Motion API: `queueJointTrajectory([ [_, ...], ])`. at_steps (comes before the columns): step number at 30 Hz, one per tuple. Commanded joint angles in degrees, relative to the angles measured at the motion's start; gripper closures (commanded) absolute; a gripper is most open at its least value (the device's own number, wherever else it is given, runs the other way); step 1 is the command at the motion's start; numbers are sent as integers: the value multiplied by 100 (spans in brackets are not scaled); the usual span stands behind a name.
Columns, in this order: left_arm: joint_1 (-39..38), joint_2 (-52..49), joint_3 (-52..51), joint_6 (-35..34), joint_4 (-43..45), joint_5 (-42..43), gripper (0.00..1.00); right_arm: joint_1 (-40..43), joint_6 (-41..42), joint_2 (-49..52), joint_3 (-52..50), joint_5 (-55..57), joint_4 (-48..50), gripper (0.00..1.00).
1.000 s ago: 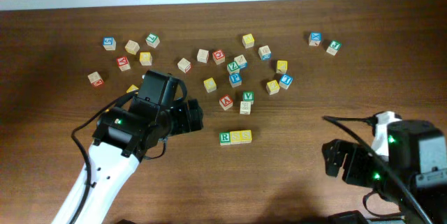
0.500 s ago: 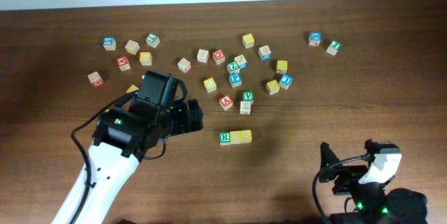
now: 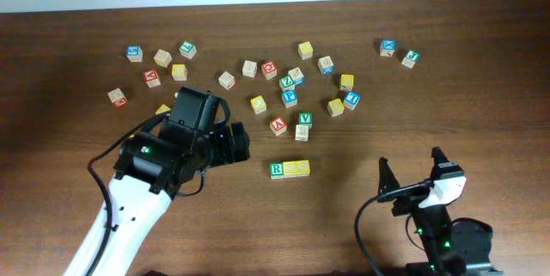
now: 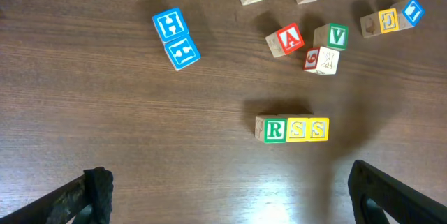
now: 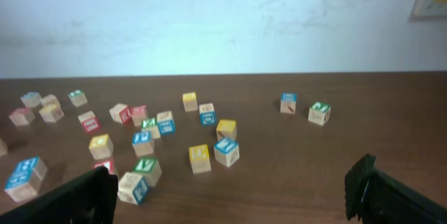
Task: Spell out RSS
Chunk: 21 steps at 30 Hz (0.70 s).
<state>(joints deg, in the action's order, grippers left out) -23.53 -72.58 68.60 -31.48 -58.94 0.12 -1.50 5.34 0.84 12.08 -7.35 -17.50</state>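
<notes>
The green-bordered R cube [image 3: 277, 169] and two yellow S cubes [image 3: 290, 168] [image 3: 302, 168] sit touching in a row reading R S S, just in front of the scattered cubes. The left wrist view shows the R [image 4: 274, 129] and both S cubes [image 4: 297, 129] [image 4: 318, 128]. My left gripper [image 3: 236, 145] is open and empty, to the left of the row and apart from it; it also shows in the left wrist view [image 4: 234, 196]. My right gripper [image 3: 411, 173] is open and empty at the front right, tilted up toward the wall [image 5: 230, 192]. The row is out of the right wrist view.
Several loose letter cubes lie scattered across the back of the table, among them a red A [image 3: 278, 125] and a green V [image 3: 305, 119] nearest the row. A blue cube [image 3: 388, 48] and a green one [image 3: 410, 58] sit at the far right. Two blue cubes [image 4: 170, 24] lie by my left arm.
My right arm has come down and tipped its open gripper upward. The left arm and the R S S row have not moved.
</notes>
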Motion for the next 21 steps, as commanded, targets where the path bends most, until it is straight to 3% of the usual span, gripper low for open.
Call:
queueJointTrajectory([
  [1,33,66,72,28,11,-59,1,39,-46,-66,-365,33,649,2],
  [7,33,66,72,28,11,-59,1,39,-50,-66,-1176,7,1937,2],
  [13,33,66,72,28,11,-59,1,39,-225,-66,-1176,39,1344,2],
  [17,37,66,72,28,7,-59,1,42,-901,-66,-1176,92,1340,2],
  [21,33,66,72,28,7,-59,1,39,-332,-66,-1176,323,1314,2],
])
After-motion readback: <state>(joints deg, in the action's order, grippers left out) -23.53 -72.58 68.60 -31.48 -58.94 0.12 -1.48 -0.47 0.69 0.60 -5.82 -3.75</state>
